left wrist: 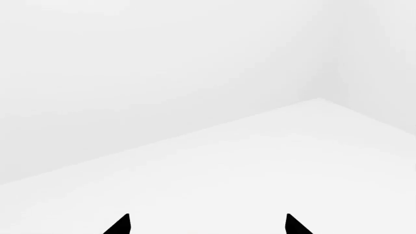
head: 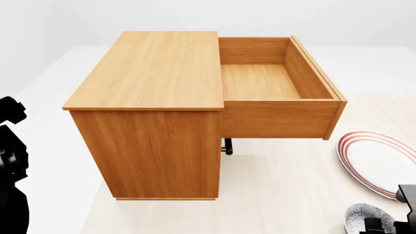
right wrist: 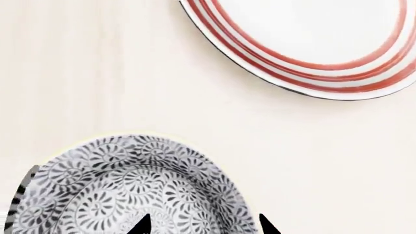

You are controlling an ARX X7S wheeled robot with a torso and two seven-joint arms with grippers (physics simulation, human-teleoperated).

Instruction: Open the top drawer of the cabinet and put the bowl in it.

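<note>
The cabinet (head: pixel 153 68) stands ahead with its top drawer (head: pixel 279 119) pulled fully out to the right, and nothing shows inside the drawer. The bowl (head: pixel 363 218) sits on the floor at the lower right; its inside (right wrist: pixel 123 195) is white with a grey-black swirl pattern. My right gripper (right wrist: pixel 204 225) hangs open right over the bowl's rim, with one fingertip (right wrist: pixel 141 225) over the inside and the other fingertip (right wrist: pixel 265 225) outside. My left gripper (left wrist: pixel 208 224) is open and holds nothing, facing bare white floor and wall.
A flat white plate with red rings (head: pixel 380 161) lies on the floor just beyond the bowl, below the open drawer's front; the right wrist view shows this plate (right wrist: pixel 312 44) too. A dark handle (head: pixel 227 146) of a lower drawer shows under the open one. My left arm (head: pixel 8 165) is at the far left.
</note>
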